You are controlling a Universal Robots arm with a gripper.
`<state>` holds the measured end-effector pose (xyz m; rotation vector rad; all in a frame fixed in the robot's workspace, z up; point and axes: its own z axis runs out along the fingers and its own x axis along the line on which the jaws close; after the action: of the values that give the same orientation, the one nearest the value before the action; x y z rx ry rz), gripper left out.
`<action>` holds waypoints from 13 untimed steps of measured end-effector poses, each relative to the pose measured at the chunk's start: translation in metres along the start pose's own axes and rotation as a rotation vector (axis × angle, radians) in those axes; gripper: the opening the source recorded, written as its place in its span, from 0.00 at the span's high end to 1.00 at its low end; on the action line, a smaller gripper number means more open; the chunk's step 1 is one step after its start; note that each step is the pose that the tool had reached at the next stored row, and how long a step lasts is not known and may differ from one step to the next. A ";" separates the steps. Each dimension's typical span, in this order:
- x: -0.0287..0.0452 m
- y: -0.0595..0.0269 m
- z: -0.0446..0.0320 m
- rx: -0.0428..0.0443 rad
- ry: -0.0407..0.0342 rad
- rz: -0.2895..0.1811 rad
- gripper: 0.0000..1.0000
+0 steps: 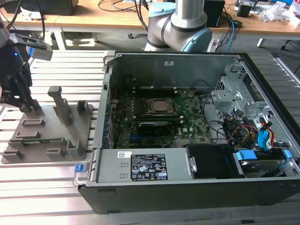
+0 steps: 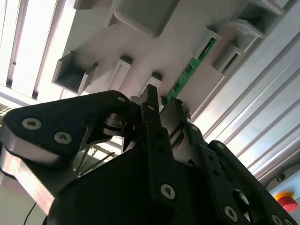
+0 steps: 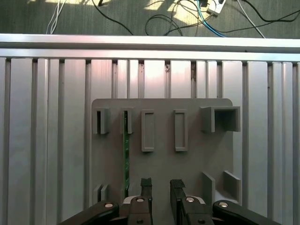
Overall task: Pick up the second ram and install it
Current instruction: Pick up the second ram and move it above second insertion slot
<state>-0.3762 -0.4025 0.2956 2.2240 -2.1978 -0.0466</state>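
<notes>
One green stick, the second ram, upright on edge in slotted posts near a side edge of the grey holder tray, likely set so for pinching. Hovers there: end effector spread, empty, seemingly just beside the stick.

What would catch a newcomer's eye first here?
The open computer case sits in the exterior view's middle, green motherboard bared. On that view's left the gripper, open, hangs over a grey holder tray, where a thin green ram stick stands on edge beside it in the first wrist view.
</notes>
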 end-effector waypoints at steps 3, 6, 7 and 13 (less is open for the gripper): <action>0.0002 -0.0001 0.0031 0.0000 0.0000 0.000 0.70; 0.0040 -0.0002 0.0070 0.0001 -0.0001 0.000 0.70; 0.0086 -0.0001 0.0085 0.0000 0.0001 0.000 0.70; 0.0295 0.0002 0.0133 0.0001 -0.0001 0.000 0.70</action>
<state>-0.3765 -0.4318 0.2821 2.2240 -2.1979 -0.0466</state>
